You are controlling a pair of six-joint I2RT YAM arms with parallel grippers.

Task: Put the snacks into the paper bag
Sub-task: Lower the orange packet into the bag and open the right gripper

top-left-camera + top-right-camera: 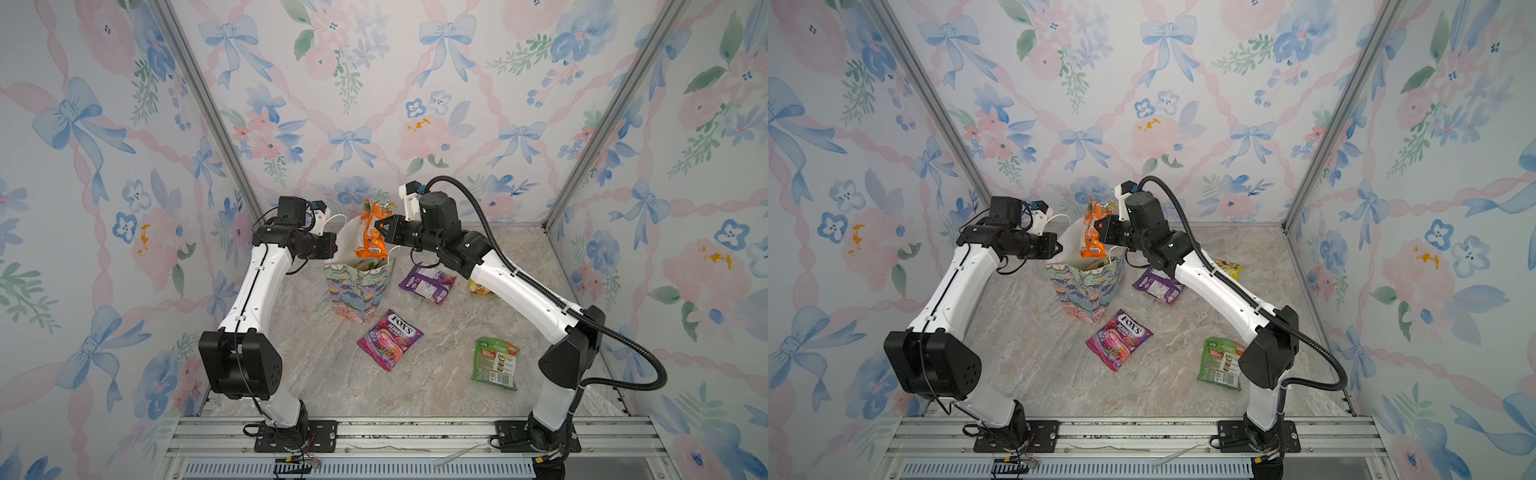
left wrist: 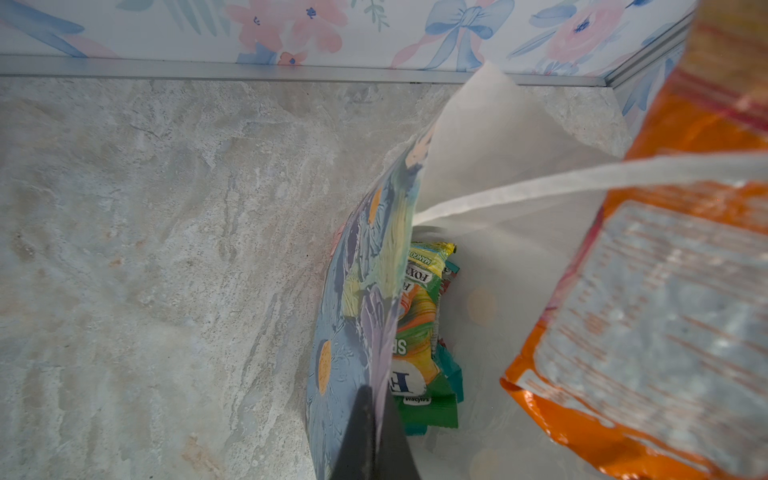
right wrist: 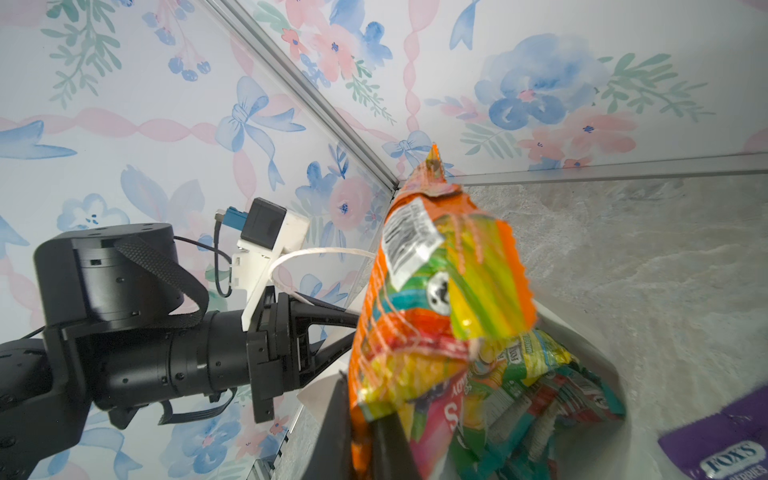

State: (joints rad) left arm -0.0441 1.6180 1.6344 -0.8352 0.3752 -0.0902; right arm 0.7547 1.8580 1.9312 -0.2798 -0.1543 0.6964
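The paper bag [image 1: 360,291] [image 1: 1087,289] stands upright at the back middle of the table, with several snacks [image 2: 419,332] [image 3: 532,395] inside it. My left gripper [image 1: 336,246] [image 1: 1060,248] [image 2: 376,415] is shut on the bag's left wall [image 2: 357,291] at the rim. An orange packet [image 1: 369,232] [image 1: 1093,232] [image 3: 436,311] [image 2: 644,311] hangs over the bag's mouth, and my right gripper [image 1: 380,230] [image 1: 1099,232] [image 3: 365,415] is shut on it. Its lower end reaches the rim.
On the table lie a purple FOX'S packet [image 1: 390,338] [image 1: 1119,338], a second purple packet [image 1: 427,284] [image 1: 1156,286] [image 3: 723,440], a green packet [image 1: 495,363] [image 1: 1219,363] and a yellow one [image 1: 478,287] [image 1: 1227,268] partly under the right arm. Flowered walls enclose three sides.
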